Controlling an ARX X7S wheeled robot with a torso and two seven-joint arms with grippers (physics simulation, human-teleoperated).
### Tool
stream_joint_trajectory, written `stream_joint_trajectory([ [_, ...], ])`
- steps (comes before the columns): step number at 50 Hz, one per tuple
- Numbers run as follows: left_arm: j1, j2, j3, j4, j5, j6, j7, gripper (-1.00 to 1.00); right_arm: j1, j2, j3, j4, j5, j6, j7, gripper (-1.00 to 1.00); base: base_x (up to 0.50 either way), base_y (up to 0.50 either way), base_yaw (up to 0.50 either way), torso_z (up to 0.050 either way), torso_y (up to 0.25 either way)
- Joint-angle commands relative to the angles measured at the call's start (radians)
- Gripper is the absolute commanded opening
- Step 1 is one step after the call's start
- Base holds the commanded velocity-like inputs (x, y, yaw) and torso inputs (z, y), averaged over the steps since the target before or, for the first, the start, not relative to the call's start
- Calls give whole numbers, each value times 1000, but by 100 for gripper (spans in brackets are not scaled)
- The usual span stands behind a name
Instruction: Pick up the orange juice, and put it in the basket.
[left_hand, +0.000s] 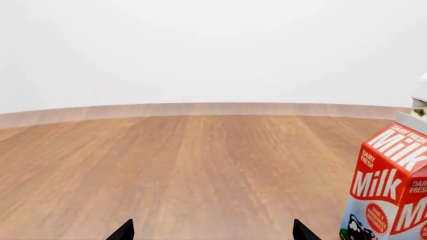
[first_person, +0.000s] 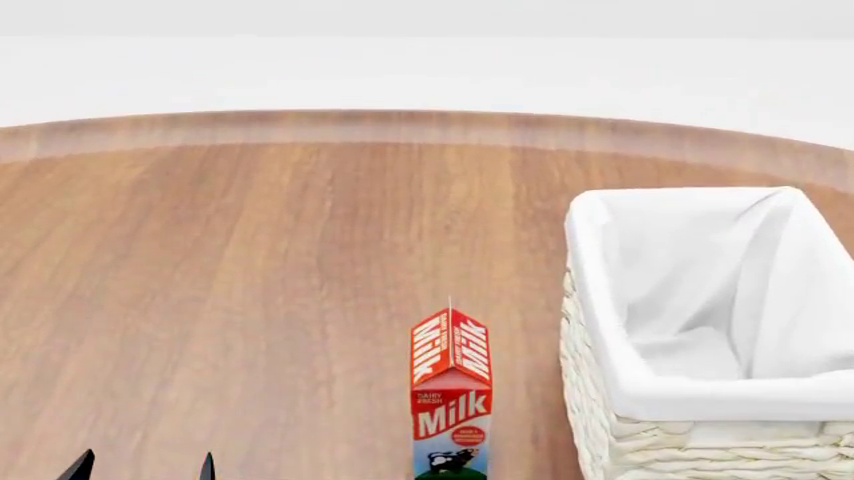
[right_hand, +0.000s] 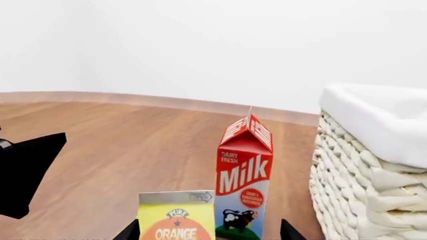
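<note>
In the right wrist view the orange juice (right_hand: 177, 219), a yellow carton with an orange label, stands close in front of my right gripper (right_hand: 210, 233). That gripper is open, and the carton shows between its two dark fingertips, nearer one of them. The juice and my right gripper are out of the head view. The basket (first_person: 627, 400), cream wicker with a white liner, sits at the right of the table. My left gripper (left_hand: 213, 234) is open with nothing in it, low at the left (first_person: 143, 467) of the head view.
A red-and-white Milk carton (first_person: 451, 400) stands upright just left of the basket (right_hand: 347, 165), right beside and behind the juice (right_hand: 245, 175). It also shows at the edge of the left wrist view (left_hand: 393, 190). A dark arm part (right_hand: 27, 172) shows in the right wrist view. Wooden tabletop (first_person: 240, 280) stretches left.
</note>
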Motion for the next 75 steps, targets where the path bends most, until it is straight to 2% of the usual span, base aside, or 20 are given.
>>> stream_joint_trajectory([
  [1, -1, -4, 5, 0, -4, 1, -5, 100, 6, -15, -31, 27, -16, -14, 3, 100, 0, 0, 0, 0, 0],
  [17, -3, -9, 12, -1, -10, 3, -11, 100, 37, -53, -61, 78, -37, -26, 31, 100, 0, 0, 0, 0, 0],
  [31, -4, -14, 18, -2, -14, 5, -17, 100, 109, -100, -57, 224, -11, -46, 50, 100, 0, 0, 0, 0, 0],
  [57, -6, -22, 29, -3, -22, 8, -26, 100, 174, -124, -98, 369, -13, -70, 55, 100, 0, 0, 0, 0, 0],
  [75, -8, -27, 36, -3, -27, 10, -32, 100, 195, -123, -118, 383, -12, -66, 67, 100, 0, 0, 0, 0, 0],
])
